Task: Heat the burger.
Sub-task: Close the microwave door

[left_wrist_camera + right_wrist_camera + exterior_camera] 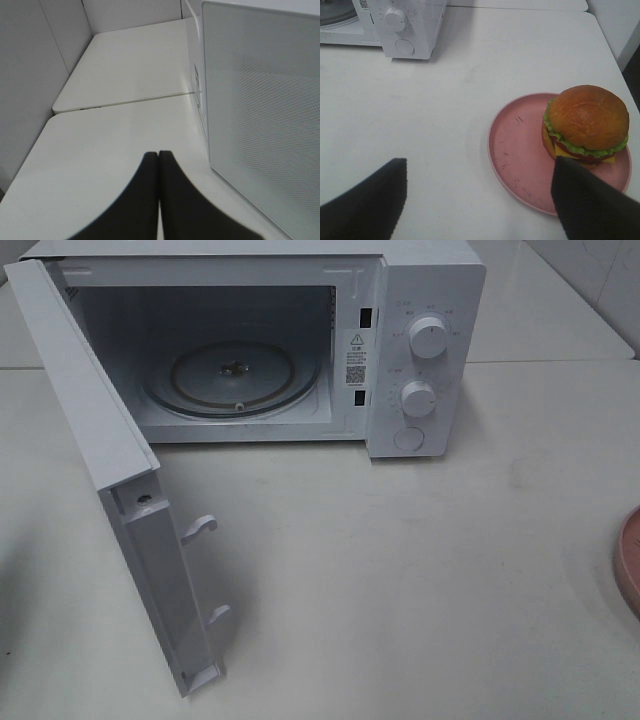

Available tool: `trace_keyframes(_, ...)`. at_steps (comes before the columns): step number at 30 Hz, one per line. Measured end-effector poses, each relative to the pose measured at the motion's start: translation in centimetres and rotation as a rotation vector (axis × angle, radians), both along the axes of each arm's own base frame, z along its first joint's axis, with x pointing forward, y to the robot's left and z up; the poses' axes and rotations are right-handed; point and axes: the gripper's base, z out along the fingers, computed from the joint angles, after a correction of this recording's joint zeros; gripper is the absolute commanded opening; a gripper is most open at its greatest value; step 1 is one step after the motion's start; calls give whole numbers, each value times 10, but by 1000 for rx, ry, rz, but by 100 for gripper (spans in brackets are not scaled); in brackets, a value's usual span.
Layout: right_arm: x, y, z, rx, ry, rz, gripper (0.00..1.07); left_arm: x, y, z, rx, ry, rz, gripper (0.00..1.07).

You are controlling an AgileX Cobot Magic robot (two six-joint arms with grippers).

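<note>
The burger (585,120), with an orange-brown bun and green lettuce, sits on a pink plate (520,145) in the right wrist view. My right gripper (480,165) hangs open above the table, just short of the plate. One dark finger (590,200) covers the plate's near rim beside the burger, and nothing is between the fingers. In the high view only the plate's edge (630,560) shows at the far right, and the burger and both grippers are out of sight. My left gripper (159,156) is shut and empty over the table.
The white microwave (430,300) stands at the back with its door (90,390) swung wide to the left. Its glass turntable (235,375) is bare. The door's outer face (260,110) is close beside my left gripper. Two knobs (428,337) face front.
</note>
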Motion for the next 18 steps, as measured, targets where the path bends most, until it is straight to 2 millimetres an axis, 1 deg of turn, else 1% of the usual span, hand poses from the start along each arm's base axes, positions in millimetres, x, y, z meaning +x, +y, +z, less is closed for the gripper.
trace_keyframes(1,0,0,0,0,0,0,76,5,-2,-3,-13,11,-14,0)
trace_keyframes(7,0,0,0,0,0,0,76,12,-8,-9,-32,24,-81,0)
trace_keyframes(9,0,0,0,0,0,0,76,19,-15,-13,-56,26,-153,0)
trace_keyframes(12,0,0,0,0,0,0,76,20,-17,-14,-60,25,-174,0)
trace_keyframes(14,0,0,0,0,0,0,76,25,-24,-19,-68,19,-261,0)
trace_keyframes(18,0,0,0,0,0,0,76,27,-28,-22,-80,5,-303,0)
